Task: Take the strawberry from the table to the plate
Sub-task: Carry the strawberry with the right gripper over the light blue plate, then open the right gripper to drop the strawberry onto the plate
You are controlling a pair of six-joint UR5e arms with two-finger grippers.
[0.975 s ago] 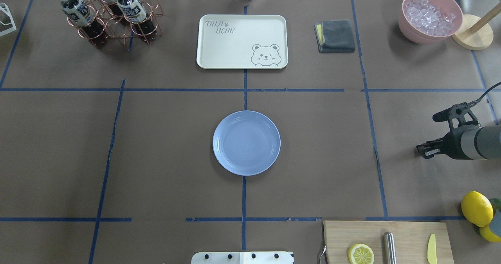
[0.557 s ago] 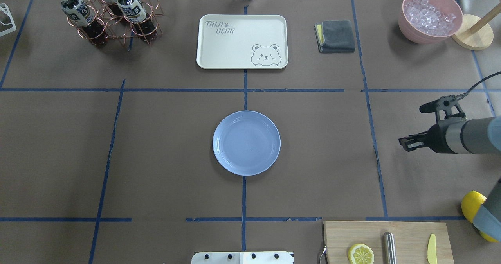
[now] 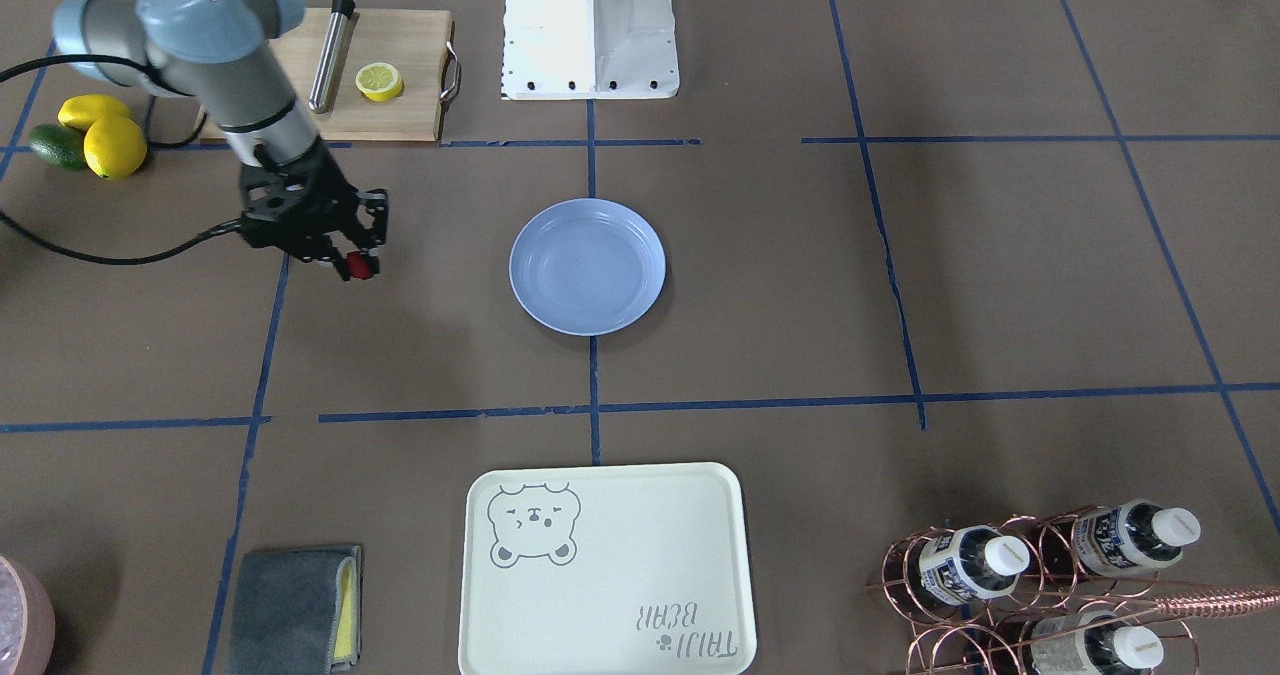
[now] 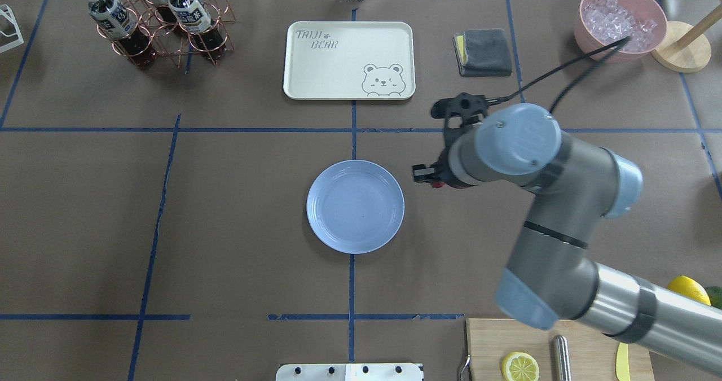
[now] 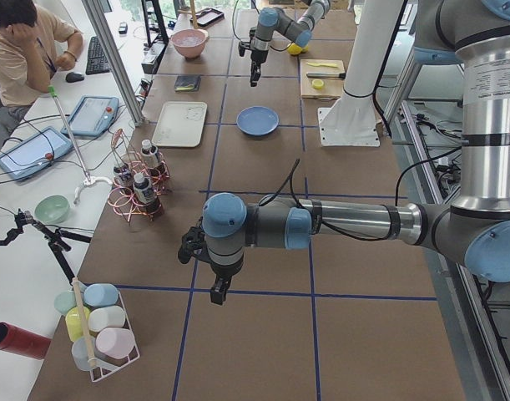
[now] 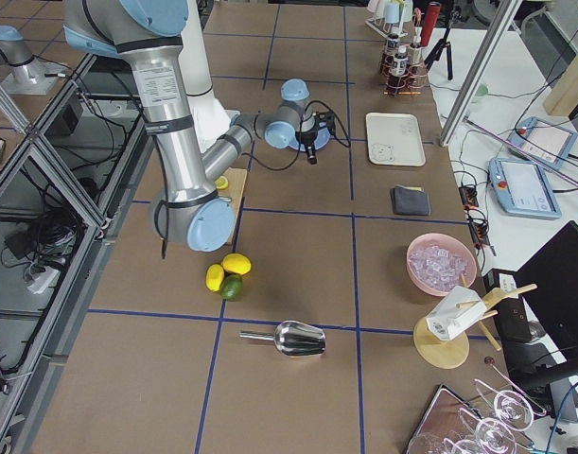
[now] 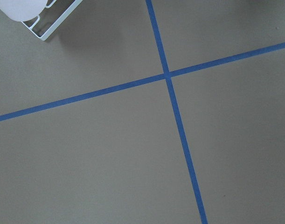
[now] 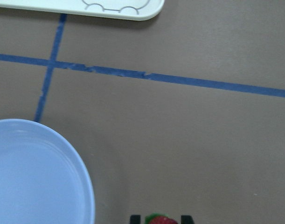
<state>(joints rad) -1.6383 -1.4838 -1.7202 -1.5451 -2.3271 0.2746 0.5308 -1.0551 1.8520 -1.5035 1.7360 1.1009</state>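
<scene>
The strawberry [image 3: 360,266] is a small red berry pinched between the fingers of my right gripper [image 3: 358,263], which is shut on it. In the overhead view that gripper [image 4: 430,180] hangs over the table [image 4: 225,228], just right of the rim of the light-blue plate [image 4: 355,206], with a speck of red strawberry [image 4: 436,185] under it. The right wrist view shows the strawberry [image 8: 162,219] at its bottom edge and the plate [image 8: 30,177] at lower left, with nothing on it. My left gripper [image 5: 217,292] shows only in the exterior left view, so I cannot tell whether it is open or shut.
A cream bear tray [image 4: 348,59], a grey cloth [image 4: 484,51], a pink bowl of ice [image 4: 620,22] and a copper bottle rack [image 4: 163,20] line the far side. A cutting board [image 4: 564,347] with a lemon half lies near right. Lemons [image 3: 110,145] lie beside it.
My right arm has swung in from the table's right edge toward the middle. Its gripper is now beside the plate's right rim.
</scene>
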